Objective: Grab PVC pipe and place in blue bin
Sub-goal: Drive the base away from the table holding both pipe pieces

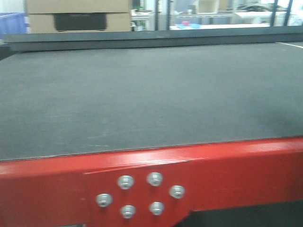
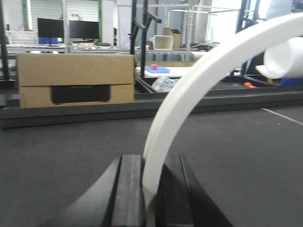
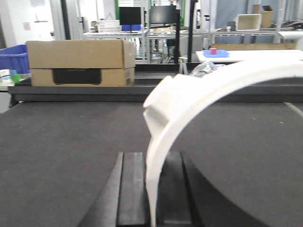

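Observation:
In the right wrist view my right gripper [image 3: 150, 158] is shut on the PVC pipe [image 3: 199, 92], a white tightly curved half-ring with a squared tab [image 3: 158, 101]. It arcs up and to the right, above the dark mat. In the left wrist view my left gripper [image 2: 150, 161] is shut on a white arc piece [image 2: 199, 75] that sweeps up to the right. The blurred end of another white piece [image 2: 284, 59] shows at the upper right. The blue bin [image 3: 13, 56] stands at the far left beyond the mat and also shows in the front view [image 1: 12, 22]. Neither gripper shows in the front view.
A dark grey mat [image 1: 142, 94] covers the table, with a red frame with bolts [image 1: 142, 189] at its near edge. A raised dark rail [image 1: 151, 38] runs along the far edge. A cardboard box [image 3: 78, 61] stands behind it. Shelves and benches are farther back.

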Controlling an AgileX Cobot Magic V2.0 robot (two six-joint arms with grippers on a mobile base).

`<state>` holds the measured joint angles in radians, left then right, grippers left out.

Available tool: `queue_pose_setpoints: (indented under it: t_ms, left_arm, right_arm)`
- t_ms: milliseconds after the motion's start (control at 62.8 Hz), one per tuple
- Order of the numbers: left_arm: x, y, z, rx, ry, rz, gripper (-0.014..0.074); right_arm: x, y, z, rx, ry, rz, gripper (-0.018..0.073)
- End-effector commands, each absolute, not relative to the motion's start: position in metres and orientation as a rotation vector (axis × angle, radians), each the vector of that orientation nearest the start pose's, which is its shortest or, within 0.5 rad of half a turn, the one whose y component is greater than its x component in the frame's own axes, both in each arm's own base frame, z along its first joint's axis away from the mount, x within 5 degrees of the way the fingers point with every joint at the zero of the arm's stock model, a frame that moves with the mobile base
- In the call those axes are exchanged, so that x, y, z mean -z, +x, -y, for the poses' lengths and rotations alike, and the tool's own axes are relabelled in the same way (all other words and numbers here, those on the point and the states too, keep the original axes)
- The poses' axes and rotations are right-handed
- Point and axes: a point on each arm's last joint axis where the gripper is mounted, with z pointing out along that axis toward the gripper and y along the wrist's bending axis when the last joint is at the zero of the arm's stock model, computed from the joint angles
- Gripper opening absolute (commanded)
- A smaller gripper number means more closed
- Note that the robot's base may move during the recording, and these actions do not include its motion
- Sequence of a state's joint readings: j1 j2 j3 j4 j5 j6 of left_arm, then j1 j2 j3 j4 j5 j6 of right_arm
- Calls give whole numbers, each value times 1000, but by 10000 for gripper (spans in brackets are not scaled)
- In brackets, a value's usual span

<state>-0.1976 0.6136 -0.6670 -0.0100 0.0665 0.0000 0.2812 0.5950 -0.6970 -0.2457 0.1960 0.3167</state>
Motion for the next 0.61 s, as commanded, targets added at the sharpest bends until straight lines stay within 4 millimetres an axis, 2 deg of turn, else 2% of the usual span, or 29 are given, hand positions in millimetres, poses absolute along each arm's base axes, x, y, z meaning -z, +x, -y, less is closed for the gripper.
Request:
queue_pose_setpoints:
  t_ms: [0,589]
  left_arm:
    - [-385,122,25,184,135,-1453,-111]
    - [-385,122,25,184,135,-1453,-111]
  right_arm:
    - [-385,116,-29,-230,-137,-1546,-163]
    - [-385,116,-29,-230,-137,-1546,-163]
